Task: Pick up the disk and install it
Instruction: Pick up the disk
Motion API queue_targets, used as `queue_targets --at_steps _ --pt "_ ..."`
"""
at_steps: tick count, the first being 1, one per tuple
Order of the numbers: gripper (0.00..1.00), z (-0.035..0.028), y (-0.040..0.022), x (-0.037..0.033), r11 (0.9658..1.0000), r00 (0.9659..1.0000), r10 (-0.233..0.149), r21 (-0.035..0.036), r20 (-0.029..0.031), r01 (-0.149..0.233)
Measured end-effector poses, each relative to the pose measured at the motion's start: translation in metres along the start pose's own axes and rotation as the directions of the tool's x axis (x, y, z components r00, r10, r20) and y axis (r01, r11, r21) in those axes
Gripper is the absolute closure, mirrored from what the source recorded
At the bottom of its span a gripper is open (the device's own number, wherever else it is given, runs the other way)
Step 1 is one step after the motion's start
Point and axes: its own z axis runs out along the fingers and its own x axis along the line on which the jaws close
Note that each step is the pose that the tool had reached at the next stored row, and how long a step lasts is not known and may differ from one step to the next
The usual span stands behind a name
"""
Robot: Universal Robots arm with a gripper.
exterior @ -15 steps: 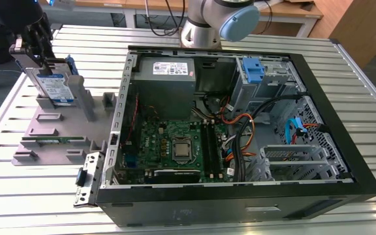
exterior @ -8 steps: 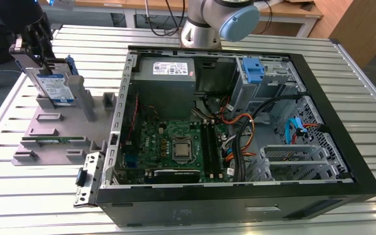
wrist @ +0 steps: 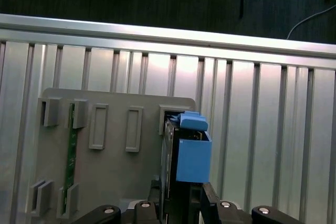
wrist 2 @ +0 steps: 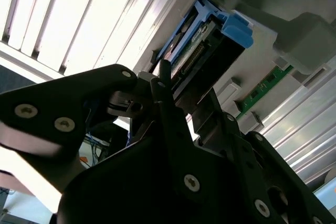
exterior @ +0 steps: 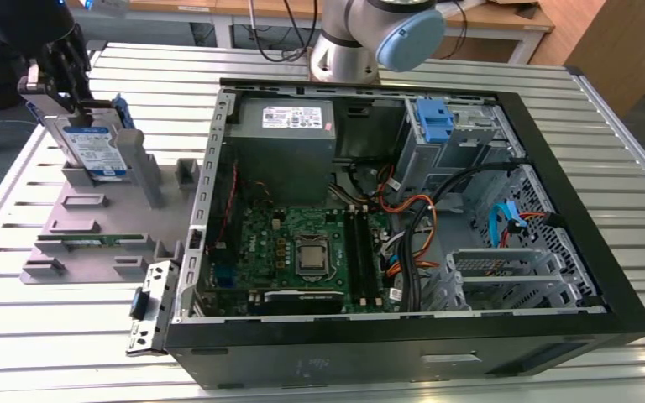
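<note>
The disk [exterior: 97, 149], a flat metal drive with a white-and-blue label in a blue bracket, stands on edge in a slot of the grey fixture [exterior: 98, 239] at the exterior view's left. My gripper [exterior: 76, 105] reaches down onto its upper end. In both wrist views the black fingers sit on either side of the disk [wrist: 191, 156], and the gripper [wrist: 178, 200] looks shut on it. The second wrist view shows the disk [wrist 2: 210, 40] edge-on, with the gripper [wrist 2: 186, 95] clamped near its connector end.
An open computer case [exterior: 591, 277] lies at centre and right, with a motherboard [exterior: 300, 252], grey power supply [exterior: 283, 126], tall blue latch [exterior: 435, 117] and a metal drive cage [exterior: 502, 273]. A green memory stick [exterior: 87, 241] rests in the fixture. The arm base [exterior: 356, 42] stands behind.
</note>
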Motion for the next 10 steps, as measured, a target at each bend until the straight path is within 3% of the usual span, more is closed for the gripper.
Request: queue_targets --at_steps 2,10 --pt "0.58 -0.0007 -0.0003 -0.0051 1.0000 1.0000 0.000 0.0000 -0.0001 0.000" --pt "0.58 -0.0007 -0.0003 -0.0042 1.0000 1.0000 0.000 0.0000 0.0000 0.000"
